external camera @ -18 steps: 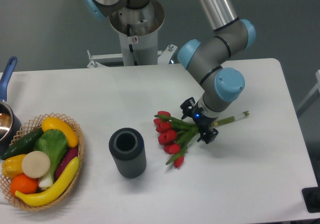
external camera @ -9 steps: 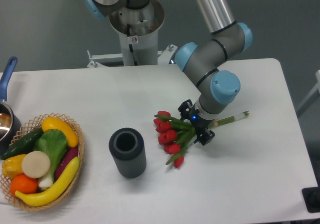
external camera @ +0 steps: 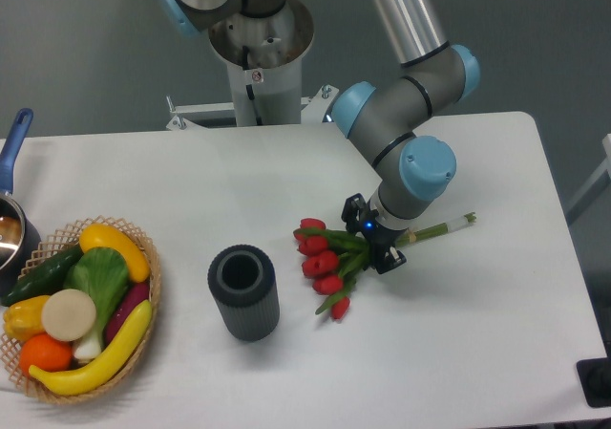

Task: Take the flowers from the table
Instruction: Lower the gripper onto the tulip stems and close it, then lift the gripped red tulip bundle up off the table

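Observation:
The flowers (external camera: 325, 262), red tulip buds with green leaves and long green stems, lie on the white table (external camera: 458, 353) right of centre, with the stem ends pointing right. My gripper (external camera: 371, 233) is low over the stems just right of the buds. Its two dark fingers (external camera: 355, 205) stand on either side of the stem bunch with a small gap still showing. The bunch rests on the table. The grip point itself is partly hidden by the wrist.
A dark grey ribbed vase (external camera: 244, 291) stands upright left of the flowers. A wicker basket (external camera: 151, 262) of fruit and vegetables sits at the left edge. A pot with a blue handle (external camera: 16, 133) is at the far left. The robot base (external camera: 258, 56) is behind the table.
The gripper has shifted slightly left along the stems and its fingers stand closer together. The buds have moved a little.

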Tool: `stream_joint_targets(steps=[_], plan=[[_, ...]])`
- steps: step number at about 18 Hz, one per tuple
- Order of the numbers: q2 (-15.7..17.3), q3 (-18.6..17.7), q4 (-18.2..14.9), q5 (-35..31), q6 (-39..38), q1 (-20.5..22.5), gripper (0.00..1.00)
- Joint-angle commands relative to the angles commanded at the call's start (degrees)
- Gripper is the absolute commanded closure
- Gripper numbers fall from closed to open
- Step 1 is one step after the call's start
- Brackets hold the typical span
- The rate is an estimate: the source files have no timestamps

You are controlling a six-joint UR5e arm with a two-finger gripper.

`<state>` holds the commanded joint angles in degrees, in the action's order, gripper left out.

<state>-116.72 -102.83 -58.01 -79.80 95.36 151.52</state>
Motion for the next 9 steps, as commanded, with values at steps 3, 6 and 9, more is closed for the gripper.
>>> stream_joint_targets(steps=[3, 6, 9], plan=[[0.26, 0.00, 0.00, 0.00, 0.18, 0.09, 0.59], [0.44, 0.00, -0.09, 0.00, 0.18, 0.18, 0.63], [0.79, 0.52, -0.09, 0.09, 0.26, 0.53, 0.63]])
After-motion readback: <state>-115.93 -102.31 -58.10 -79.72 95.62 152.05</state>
